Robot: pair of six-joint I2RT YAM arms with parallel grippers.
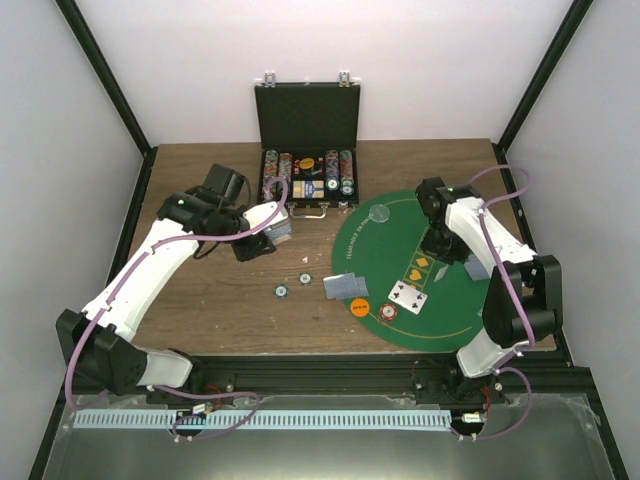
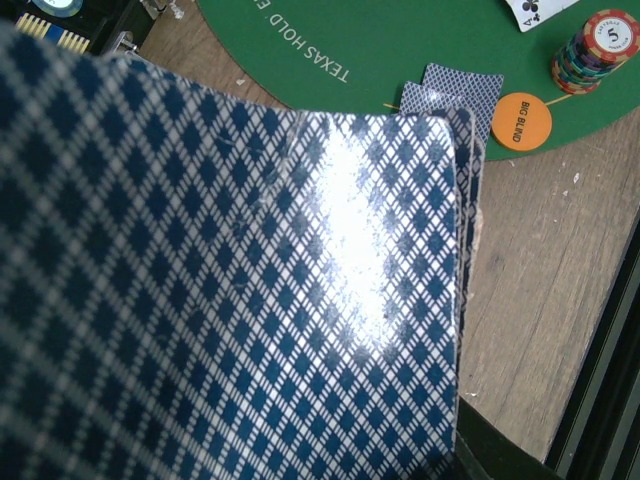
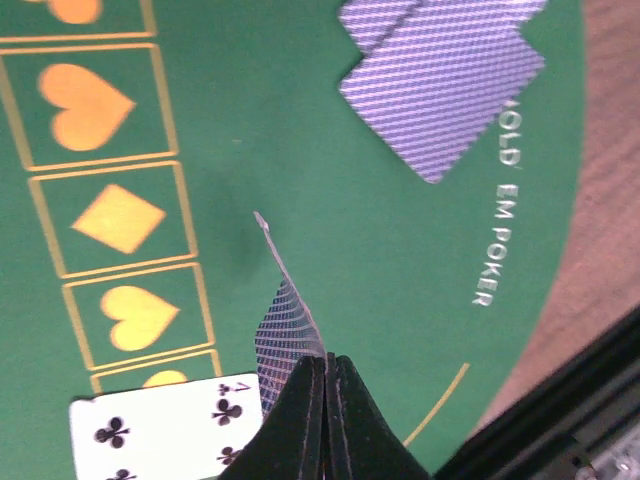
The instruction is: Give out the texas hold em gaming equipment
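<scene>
**One Card Going Down on the Mat**

From above, the left tool (image 1: pixel 270 232) is over the brown table (image 1: pixel 200 320), just in front of the black case (image 1: pixel 307 150). It has a deck (image 1: pixel 283 228) of cards at its tip. The right tool (image 1: pixel 440 248) hangs over the green mat (image 1: pixel 450 320). On the mat lie a face-up card (image 1: pixel 407 295) and a chip stack (image 1: pixel 387 313). An orange disc (image 1: pixel 359 307) sits at the mat's edge. A loose chip (image 1: pixel 282 291) lies on the wood nearby.

From the left wrist, the deck (image 2: pixel 250 300) fills just over half the view with blue diamond backs. The fingers are mostly hidden behind it. The deck is so close that I think the tool is gripping it. Past its edge I see the orange disc (image 2: pixel 521 120) and the chip stack (image 2: pixel 595 55).

From the right wrist, the right tool (image 3: pixel 325 368) is pinched tight on a single card (image 3: pixel 285 315). The card stands on its edge and sticks out past the tips, above the mat (image 3: pixel 400 250). It is just beside the face-up club card (image 3: pixel 170 430). Two face-down cards (image 3: pixel 440 70) lie overlapping, near the mat's edge.

I think this card is being laid down. To do it well, tip it flat, bring it low, and let go only when it rests on the felt. Keep it off the club card. A thin card may flip or stick to a finger.
</scene>
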